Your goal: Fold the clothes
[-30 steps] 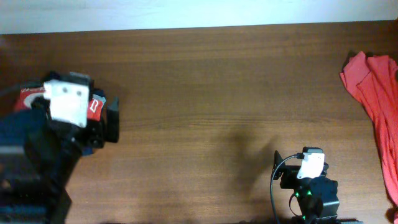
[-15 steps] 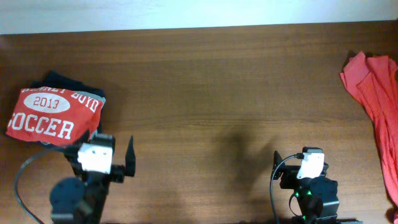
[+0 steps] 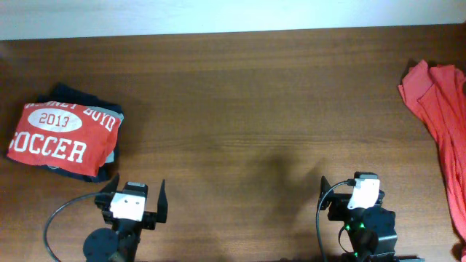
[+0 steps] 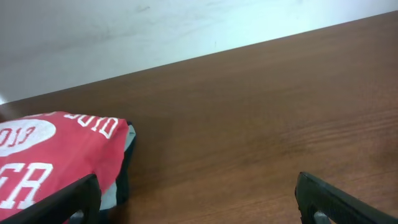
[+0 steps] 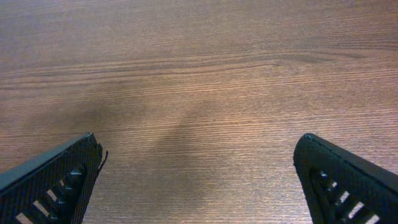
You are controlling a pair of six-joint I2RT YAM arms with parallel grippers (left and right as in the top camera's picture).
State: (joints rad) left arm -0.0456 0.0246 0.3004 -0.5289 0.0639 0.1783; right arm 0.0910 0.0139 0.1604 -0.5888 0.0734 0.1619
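Fingers come first, at the near edge of what we see from above. The left fingers [image 3: 161,198] sit at 7 o'clock. They are spread wide and hold nothing. The right fingers [image 5: 50,180] sit at 5 o'clock. They are wide too, with only bare wood between them. Both pairs are black and hard, with pointed tips.

Next comes the surface [image 3: 255,94]. It is dark brown wood, smooth and flat, with long thin lines running side to side.

Out at 9 o'clock lies the folded red shirt [image 3: 62,138]. It is a neat, flat block of soft cloth with big white letters that say SOCCER and 2013. It rests on top of dark blue clothes [image 3: 73,93], and a bit of pale grey cloth [image 3: 111,153] peeks out at its side.

Far off at 3 o'clock lies the loose red shirt [image 3: 440,109]. It is bunched up and wrinkly, and part of it runs out of the picture.

So we think one shirt is done. The loose one is left to fold, and neither arm is near it. At 12 o'clock, past the wood, is a plain white wall [image 3: 218,14].
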